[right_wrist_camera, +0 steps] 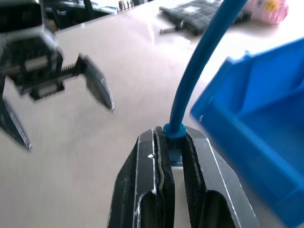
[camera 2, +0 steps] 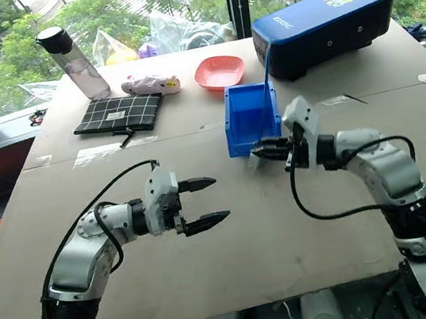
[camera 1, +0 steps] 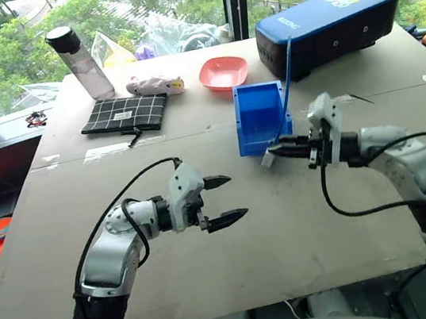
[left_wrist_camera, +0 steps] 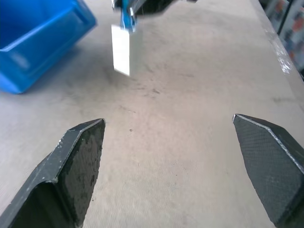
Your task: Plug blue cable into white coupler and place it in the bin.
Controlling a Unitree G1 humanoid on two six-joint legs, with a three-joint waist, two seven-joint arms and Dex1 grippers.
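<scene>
Cable joined to coupler, beside the bin

The blue cable [camera 1: 288, 84] rises steeply from its plug end, leaning over the bin [camera 1: 261, 117]. The small white coupler [camera 1: 267, 159] hangs from that end, just above the bench, near the front lip of the open blue bin.

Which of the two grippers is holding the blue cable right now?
The right gripper, shut on the blue cable beside the bin. The left gripper is open and empty.
</scene>
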